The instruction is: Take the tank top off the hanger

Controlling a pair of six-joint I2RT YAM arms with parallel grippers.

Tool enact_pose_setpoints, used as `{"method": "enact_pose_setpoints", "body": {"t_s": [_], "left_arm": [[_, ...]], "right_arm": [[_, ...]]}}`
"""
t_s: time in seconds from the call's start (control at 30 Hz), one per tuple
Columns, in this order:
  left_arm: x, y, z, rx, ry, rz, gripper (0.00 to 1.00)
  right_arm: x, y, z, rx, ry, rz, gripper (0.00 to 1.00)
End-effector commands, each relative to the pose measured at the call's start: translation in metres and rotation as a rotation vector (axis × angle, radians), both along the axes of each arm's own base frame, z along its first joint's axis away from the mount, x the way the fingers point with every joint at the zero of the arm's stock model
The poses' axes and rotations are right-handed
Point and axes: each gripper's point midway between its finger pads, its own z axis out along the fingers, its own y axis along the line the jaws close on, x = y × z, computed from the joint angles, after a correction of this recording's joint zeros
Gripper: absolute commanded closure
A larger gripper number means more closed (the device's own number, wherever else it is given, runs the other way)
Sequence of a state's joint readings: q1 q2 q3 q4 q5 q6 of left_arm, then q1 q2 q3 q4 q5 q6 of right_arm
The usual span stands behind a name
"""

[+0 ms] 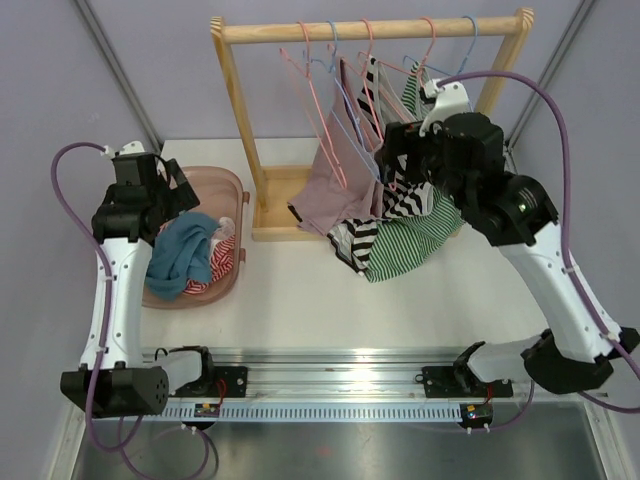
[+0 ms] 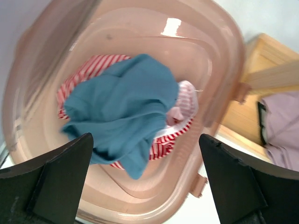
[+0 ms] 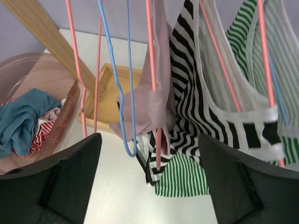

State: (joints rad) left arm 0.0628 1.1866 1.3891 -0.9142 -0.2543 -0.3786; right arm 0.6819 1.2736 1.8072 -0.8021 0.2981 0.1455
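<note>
While the right claw hovers with its two dark fingers spread wide and nothing between them, the mauve knit tank top hangs straight ahead of it, centred in the gap, on a thin pink wire hanger. Just to the claw's right hang a black-and-white striped tank top and a green-and-white striped tank top; to its left are bare hangers. All hang from the pale wooden clothes rack above the claw. Which top the task means cannot be told; the mauve one is the likeliest.

The fabric appears light, limp and stretchy. It should bunch easily but slide little on the wire. A hold on the shoulder strap near the hanger's arm seems best, since a grip on the hem would drag hanger and all.

The left claw, likewise open and empty, hovers over a translucent pink plastic basin of clothes on the table.
</note>
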Motion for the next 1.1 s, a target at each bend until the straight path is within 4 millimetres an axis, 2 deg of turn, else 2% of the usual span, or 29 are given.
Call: {"method": "enact_pose_setpoints", "body": {"t_s": [0.0,0.03,0.07,0.1,0.13,0.17,0.2,0.23,0.27,0.3,0.33,0.37,0.4,0.53,0.67,0.7,0.73,0.8,0.83,1.0,1.07], "left_arm": [[-0.001,-0.025,0.025,-0.044,-0.125,-0.156,0.01],[-0.003,-0.028,0.023,-0.043,-0.128,-0.179,0.01],[-0.006,-0.034,0.014,-0.049,-0.115,-0.202,0.01],[-0.008,-0.037,0.015,-0.051,-0.132,-0.213,0.01],[-0.010,-0.041,0.013,-0.054,-0.135,-0.232,0.01],[-0.011,-0.049,0.010,-0.059,-0.134,-0.265,0.01],[-0.013,-0.052,0.000,-0.063,-0.114,-0.277,0.01],[-0.015,-0.053,-0.002,-0.062,-0.114,-0.283,0.01],[-0.016,-0.060,-0.005,-0.062,-0.106,-0.313,0.01],[-0.018,-0.062,-0.010,-0.062,-0.097,-0.319,0.01],[-0.019,-0.063,-0.012,-0.063,-0.093,-0.325,0.01],[-0.020,-0.067,-0.012,-0.064,-0.097,-0.343,0.01],[-0.020,-0.068,-0.013,-0.065,-0.096,-0.350,0.01],[-0.022,-0.077,-0.006,-0.067,-0.113,-0.384,0.01],[-0.026,-0.089,-0.003,-0.067,-0.124,-0.431,0.01],[-0.027,-0.091,-0.001,-0.067,-0.131,-0.438,0.01],[-0.028,-0.092,0.000,-0.069,-0.136,-0.441,0.01],[-0.032,-0.097,0.003,-0.073,-0.145,-0.457,0.01],[-0.033,-0.100,0.005,-0.074,-0.151,-0.467,0.01],[-0.041,-0.115,0.017,-0.087,-0.175,-0.516,0.01],[-0.045,-0.126,0.024,-0.088,-0.196,-0.540,0.01]], "right_arm": [[0.021,0.003,0.014,-0.042,-0.002,0.008,0.11],[0.026,0.005,0.015,-0.048,0.001,0.012,0.14],[0.033,0.001,0.028,-0.036,-0.025,0.001,0.17],[0.047,0.008,0.022,-0.046,-0.006,0.001,0.19],[0.052,0.012,0.023,-0.041,-0.006,0.016,0.23],[0.055,0.012,0.035,-0.029,-0.029,0.022,0.25],[0.069,0.019,0.024,-0.050,-0.002,0.022,0.28],[0.073,0.023,0.023,-0.056,0.001,0.036,0.30],[0.074,0.025,0.032,-0.051,-0.012,0.044,0.33],[0.086,0.033,0.020,-0.072,0.012,0.048,0.34],[0.089,0.036,0.017,-0.077,0.020,0.055,0.35],[0.091,0.036,0.023,-0.078,0.009,0.052,0.36],[0.100,0.041,0.013,-0.094,0.026,0.054,0.37],[0.120,0.041,0.009,-0.120,0.007,0.019,0.46],[0.125,0.044,0.015,-0.112,-0.016,0.020,0.60],[0.128,0.046,0.013,-0.114,-0.013,0.025,0.68],[0.127,0.048,0.016,-0.105,-0.018,0.036,0.71],[0.127,0.051,0.017,-0.102,-0.020,0.050,0.86],[0.126,0.052,0.019,-0.097,-0.023,0.054,1.00],[0.119,0.050,0.037,-0.054,-0.061,0.058,1.00],[0.113,0.047,0.052,-0.034,-0.091,0.055,1.00]]}}
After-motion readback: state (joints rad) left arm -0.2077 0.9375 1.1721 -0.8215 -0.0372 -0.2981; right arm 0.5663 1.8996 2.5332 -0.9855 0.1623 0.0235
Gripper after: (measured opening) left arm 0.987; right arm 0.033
